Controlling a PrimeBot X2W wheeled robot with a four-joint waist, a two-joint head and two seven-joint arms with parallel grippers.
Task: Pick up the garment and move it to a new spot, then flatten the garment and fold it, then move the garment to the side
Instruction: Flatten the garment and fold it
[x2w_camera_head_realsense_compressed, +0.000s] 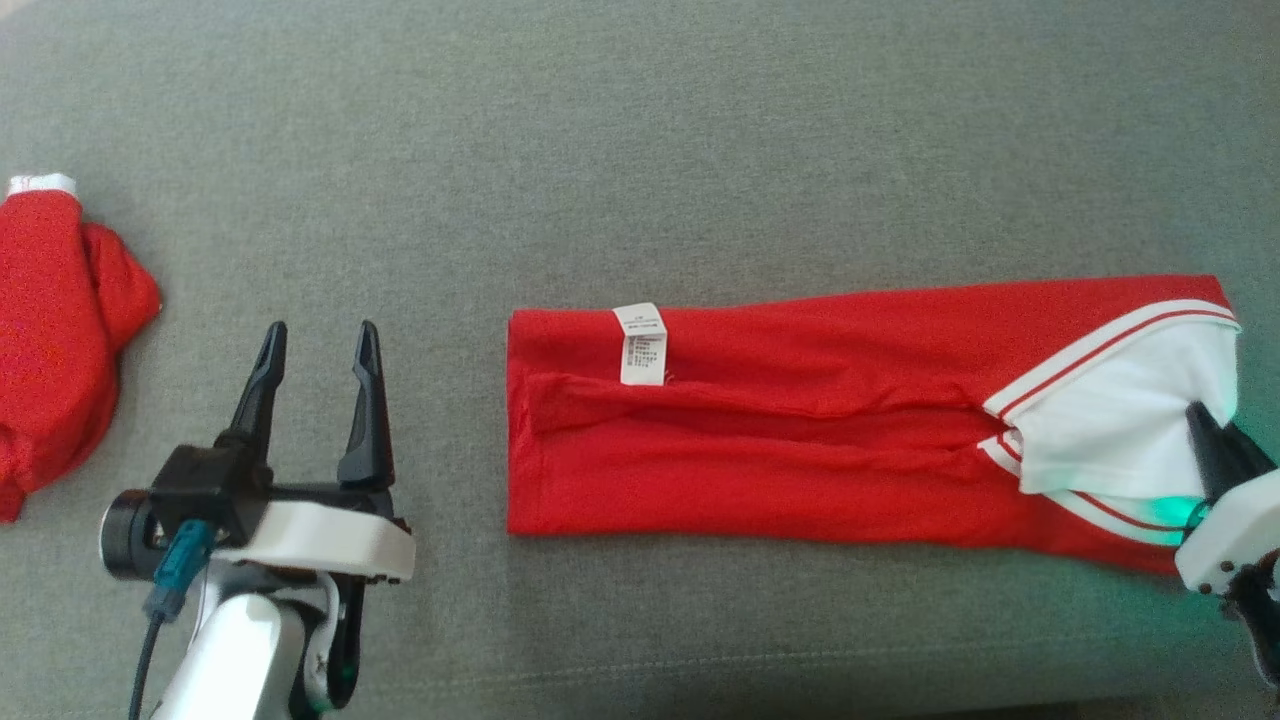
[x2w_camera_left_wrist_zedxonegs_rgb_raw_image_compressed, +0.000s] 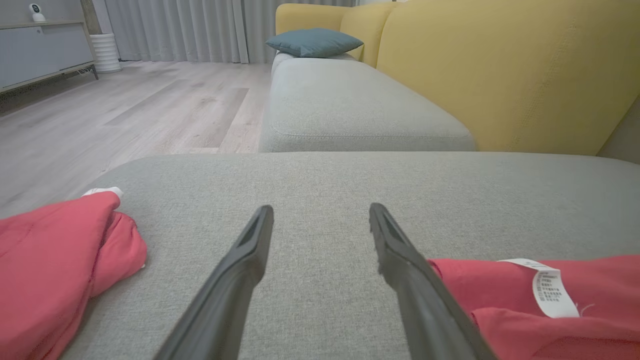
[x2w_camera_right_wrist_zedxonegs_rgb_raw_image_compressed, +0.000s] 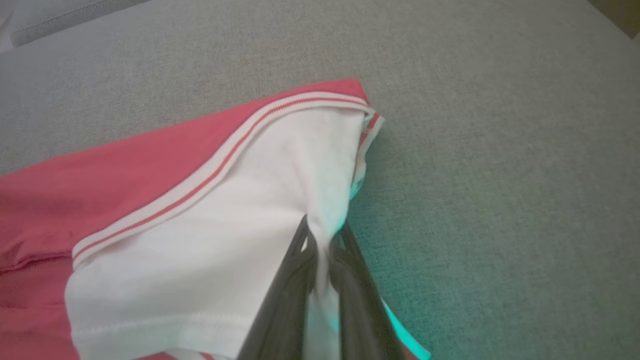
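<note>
Right gripper (x2w_camera_right_wrist_zedxonegs_rgb_raw_image_compressed: 322, 234), dark-fingered, pinched on the white-trimmed end of the folded red soft-knit garment (x2w_camera_head_realsense_compressed: 800, 450): probably light, limp, best lifted by both ends; left gripper (x2w_camera_head_realsense_compressed: 321, 338) wide, empty, the labelled end to its right.

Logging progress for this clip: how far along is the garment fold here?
Done: the garment lies flattened in a long, narrow strip on the cushion. In hand: the right gripper has its jaws closed on the white end; the left gripper hovers open. Left: folding it shorter, then moving it aside.
</note>
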